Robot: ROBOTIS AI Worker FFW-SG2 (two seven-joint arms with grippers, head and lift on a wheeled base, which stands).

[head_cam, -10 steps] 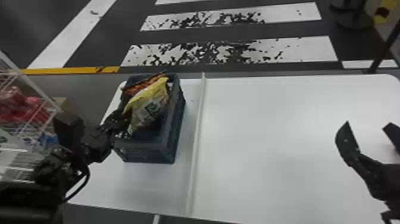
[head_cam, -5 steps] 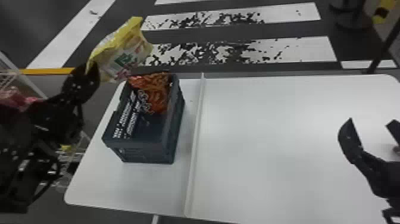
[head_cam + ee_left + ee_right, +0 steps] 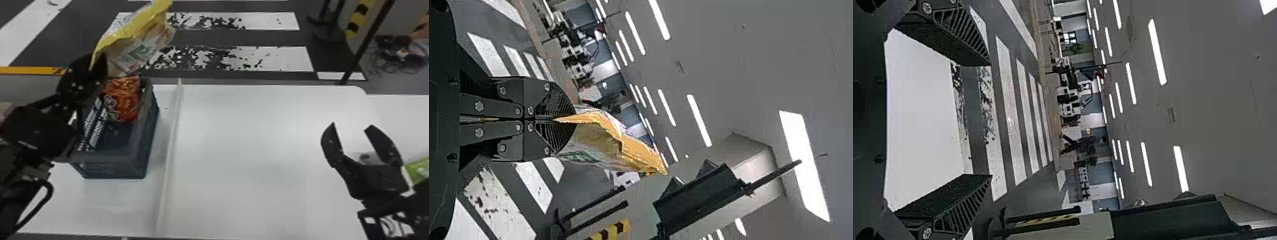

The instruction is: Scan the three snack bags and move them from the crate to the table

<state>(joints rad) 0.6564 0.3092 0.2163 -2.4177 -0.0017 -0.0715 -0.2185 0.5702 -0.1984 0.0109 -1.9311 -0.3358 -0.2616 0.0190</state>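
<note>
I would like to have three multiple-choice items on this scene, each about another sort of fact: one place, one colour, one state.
1. Where is the orange bag?
A. On the table
B. In the crate
C. On the floor

2. What colour is the edge of the bag at the left gripper?
A. Yellow
B. Purple
C. Pink

3. How is the right gripper?
A. Shut on a bag
B. Shut and empty
C. Open and empty

Key:
1. B: it sits within the crate's walls, at the far end.
2. A: a yellow edge runs out from the shut fingers.
3. C: its fingers stand apart with nothing between them.
</note>
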